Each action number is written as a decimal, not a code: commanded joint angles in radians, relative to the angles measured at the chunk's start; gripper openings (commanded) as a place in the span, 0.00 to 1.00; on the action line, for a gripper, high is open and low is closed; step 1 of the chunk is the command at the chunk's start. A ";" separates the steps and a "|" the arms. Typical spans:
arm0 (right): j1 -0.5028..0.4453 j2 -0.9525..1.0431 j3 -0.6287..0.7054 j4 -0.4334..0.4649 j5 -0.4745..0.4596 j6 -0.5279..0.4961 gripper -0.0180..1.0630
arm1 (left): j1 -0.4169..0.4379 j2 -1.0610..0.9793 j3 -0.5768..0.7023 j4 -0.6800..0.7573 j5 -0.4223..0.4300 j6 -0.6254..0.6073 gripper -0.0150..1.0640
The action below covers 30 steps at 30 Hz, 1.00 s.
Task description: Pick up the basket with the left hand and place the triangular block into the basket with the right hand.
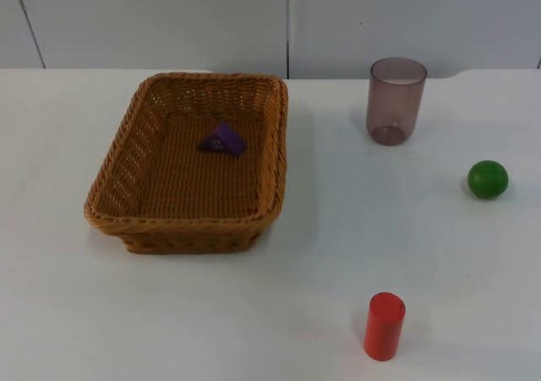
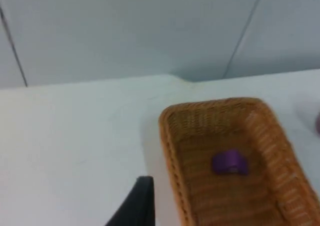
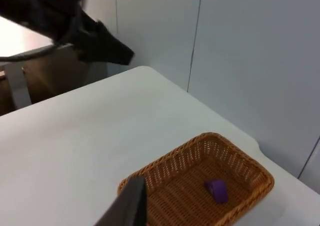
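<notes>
The basket sat on the white worktop with the purple triangular block already lying inside it, near the far end. The left gripper hung off to one side of the basket, touching nothing; the right gripper hung well back from it. Whether either was open or closed could not be told. The placing looked done, and nothing seemed left to do.

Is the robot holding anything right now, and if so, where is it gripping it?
Nothing is held: the basket sits on the table with the purple triangular block inside.
</notes>
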 commanded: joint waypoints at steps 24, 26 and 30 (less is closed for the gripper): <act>0.003 -0.436 0.387 -0.004 -0.039 0.037 0.99 | -0.149 -0.932 0.324 0.274 0.196 -0.339 0.99; 0.003 -0.520 0.435 -0.004 -0.033 0.037 0.99 | -0.149 -1.010 0.350 0.363 0.220 -0.409 0.99; 0.003 -0.642 0.485 -0.005 0.034 0.037 0.99 | -0.149 -1.144 0.393 0.562 0.307 -0.618 0.99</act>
